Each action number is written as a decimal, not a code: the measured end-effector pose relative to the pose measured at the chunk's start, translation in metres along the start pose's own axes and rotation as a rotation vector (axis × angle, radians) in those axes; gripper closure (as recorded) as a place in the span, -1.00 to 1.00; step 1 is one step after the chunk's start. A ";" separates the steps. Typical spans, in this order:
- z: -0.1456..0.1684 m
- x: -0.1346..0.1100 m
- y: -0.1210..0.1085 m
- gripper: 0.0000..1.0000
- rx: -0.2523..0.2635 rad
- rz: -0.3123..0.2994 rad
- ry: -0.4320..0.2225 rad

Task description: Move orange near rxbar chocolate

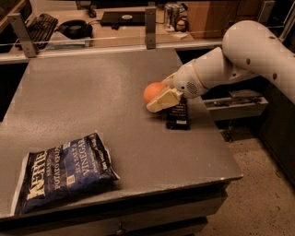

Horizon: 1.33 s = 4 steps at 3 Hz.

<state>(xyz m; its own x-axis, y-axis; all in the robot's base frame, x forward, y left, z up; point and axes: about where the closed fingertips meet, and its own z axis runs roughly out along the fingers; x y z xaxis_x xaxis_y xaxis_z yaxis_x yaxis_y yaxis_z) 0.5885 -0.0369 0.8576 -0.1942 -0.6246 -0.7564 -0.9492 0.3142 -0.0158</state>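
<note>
A grey, matte worktop [92, 92] fills most of the frame, its front edge running along the bottom and its right corner ending over a speckled floor [258, 184] at lower right. Along the far edge stands a low barrier with two upright posts, one at upper left [20, 27] and one at upper centre [150, 20]. Behind it is a desk carrying a keyboard [39, 27] at upper left, a dark rounded object beside that, and some cans [173, 10] at top centre.

A blue chip bag [64, 173] lies flat at lower left, well apart from everything else.

The white arm [239, 60] enters from the upper right and slants down towards the middle of the frame, passing over the right edge of the worktop. Its gripper [159, 97] is right of centre, low over the surface. The jaws are opening around the orange [152, 91], with one cream finger [163, 100] crossing its near side; the far finger is hidden behind the fruit.

The chocolate bar [177, 115], in a black wrapper, lies flat just below and right of the orange, near the worktop's right edge, its upper end tucked under the gripper. I cannot tell whether the orange touches the surface.
</note>
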 end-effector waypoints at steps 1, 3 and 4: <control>0.001 0.001 0.000 -1.00 -0.001 0.001 0.000; -0.035 -0.002 -0.001 -1.00 0.038 -0.014 -0.009; -0.121 -0.013 -0.004 -1.00 0.091 -0.061 -0.086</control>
<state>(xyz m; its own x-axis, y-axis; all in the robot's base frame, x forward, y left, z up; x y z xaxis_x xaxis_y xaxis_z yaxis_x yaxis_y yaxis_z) 0.5646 -0.1159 0.9465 -0.1111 -0.5822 -0.8054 -0.9316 0.3432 -0.1196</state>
